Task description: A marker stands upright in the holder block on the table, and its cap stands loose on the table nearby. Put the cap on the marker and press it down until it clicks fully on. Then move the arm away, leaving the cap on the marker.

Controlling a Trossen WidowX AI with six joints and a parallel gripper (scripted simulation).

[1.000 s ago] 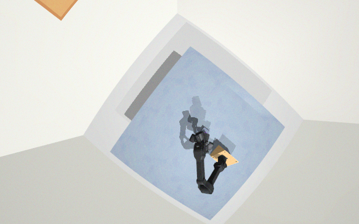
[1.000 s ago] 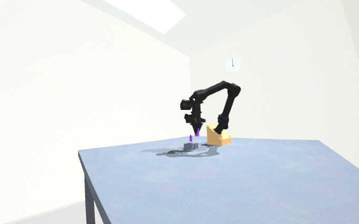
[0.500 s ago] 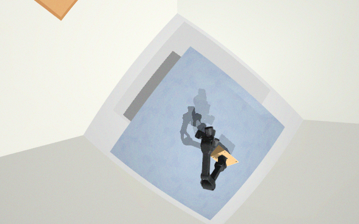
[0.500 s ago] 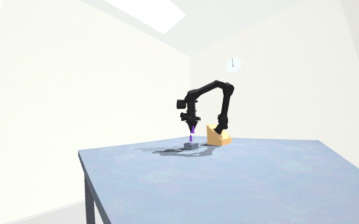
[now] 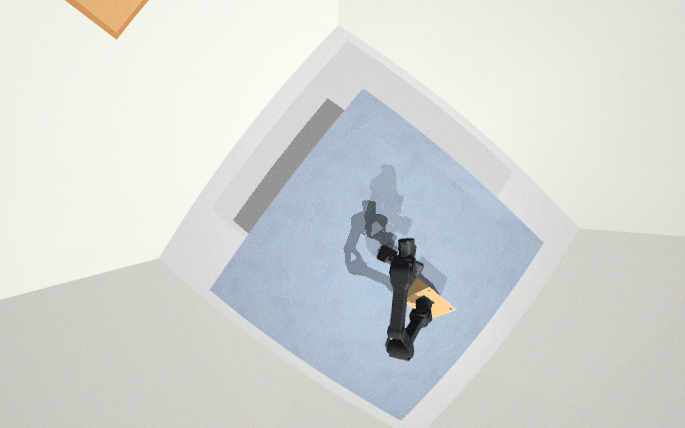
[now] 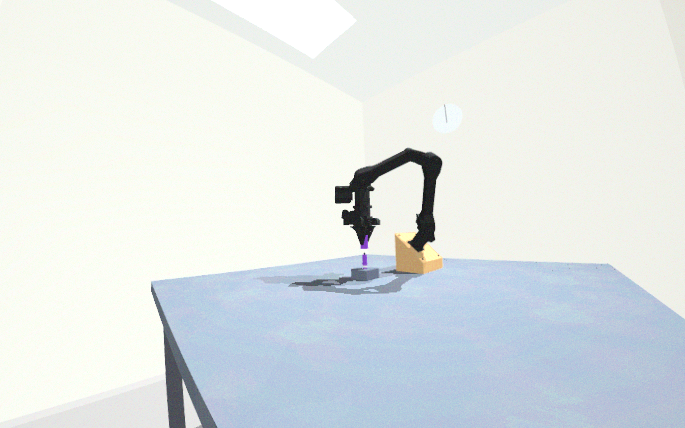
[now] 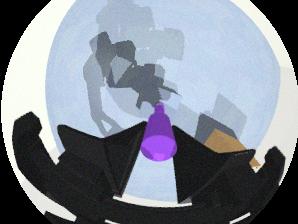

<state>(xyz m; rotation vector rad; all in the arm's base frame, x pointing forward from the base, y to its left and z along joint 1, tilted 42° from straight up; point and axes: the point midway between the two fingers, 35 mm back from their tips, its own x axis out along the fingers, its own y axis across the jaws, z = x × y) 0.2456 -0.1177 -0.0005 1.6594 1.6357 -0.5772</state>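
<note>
My gripper (image 6: 364, 241) (image 7: 159, 126) is shut on the purple cap (image 6: 365, 244) (image 7: 159, 145). The fingers point down and the cap's wide end shows between them. In the exterior view the purple marker (image 6: 364, 259) stands upright in the grey holder block (image 6: 364, 274), under the cap, with a small gap between them. In the wrist view only a small bit of the marker (image 7: 159, 107) shows past the cap's narrow end. The holder block is hard to make out there among the shadows. In the top view the arm hides cap, marker and block.
The orange wedge-shaped arm base (image 5: 443, 307) (image 6: 409, 257) (image 7: 218, 141) stands close to the holder block, to its right in the exterior view. The blue table (image 5: 307, 255) (image 6: 414, 340) carries the arm's dark shadows around the block.
</note>
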